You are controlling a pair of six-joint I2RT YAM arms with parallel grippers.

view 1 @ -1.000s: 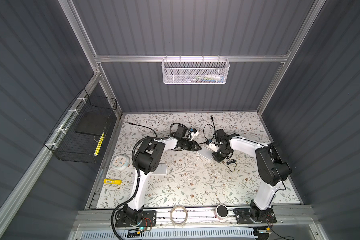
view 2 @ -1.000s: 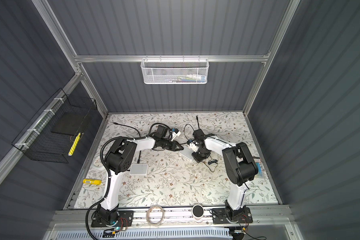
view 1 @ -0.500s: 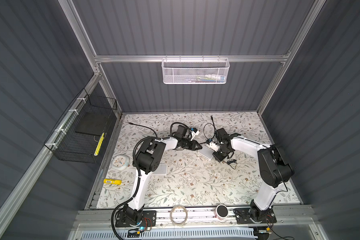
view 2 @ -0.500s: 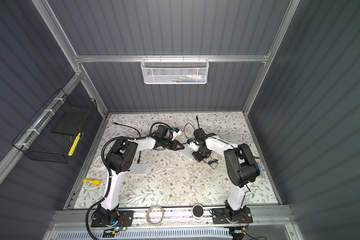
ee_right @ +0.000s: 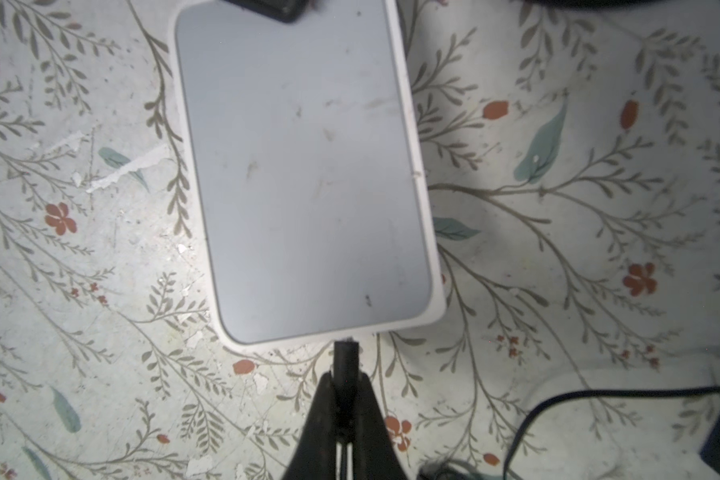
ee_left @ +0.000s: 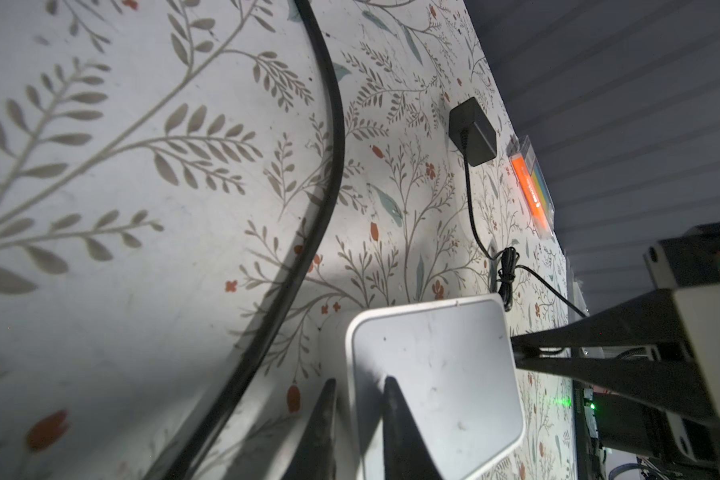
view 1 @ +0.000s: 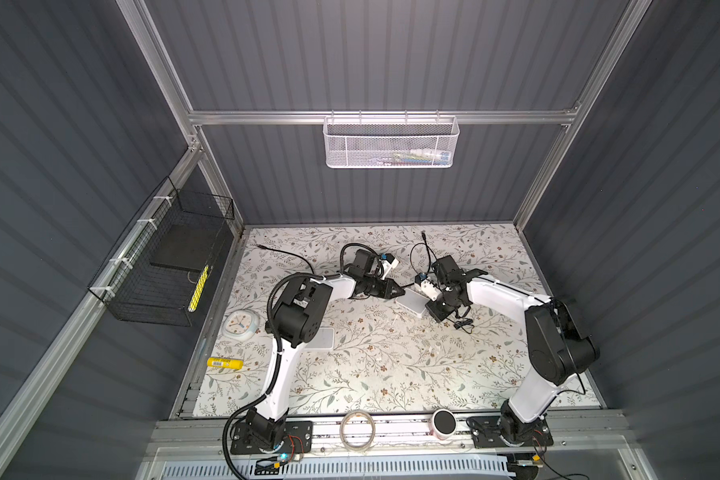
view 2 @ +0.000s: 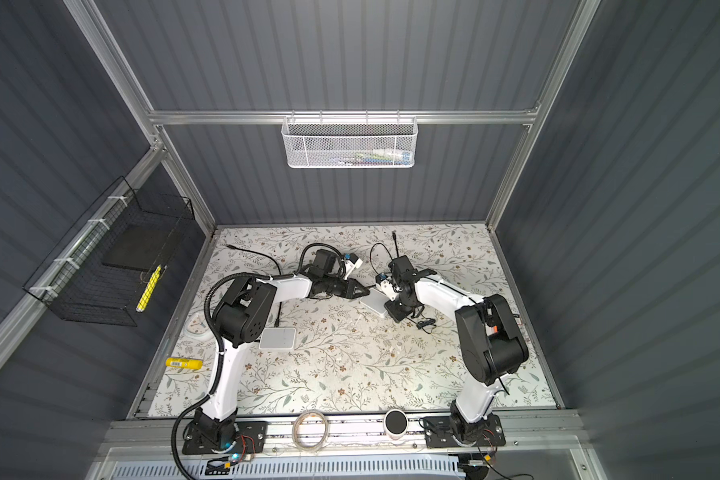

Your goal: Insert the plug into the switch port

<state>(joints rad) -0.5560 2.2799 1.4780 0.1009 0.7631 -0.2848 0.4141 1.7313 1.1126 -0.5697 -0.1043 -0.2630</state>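
The black plug [ee_right: 346, 357] is pinched by the right gripper [ee_right: 346, 376]; the white switch [ee_right: 304, 166] is close to the left gripper [ee_left: 360, 380].

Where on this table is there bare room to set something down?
Bare: the front middle of the table, between the left arm and right arm; the back right corner. Crowded: middle back, where the left hand and right hand meet at the switch among cables. A clock and yellow tube line the left edge.

Both arms reach inward; left gripper [view 1: 400, 291] and right gripper [ee_right: 344, 376] face each other (jaws pinched narrow).
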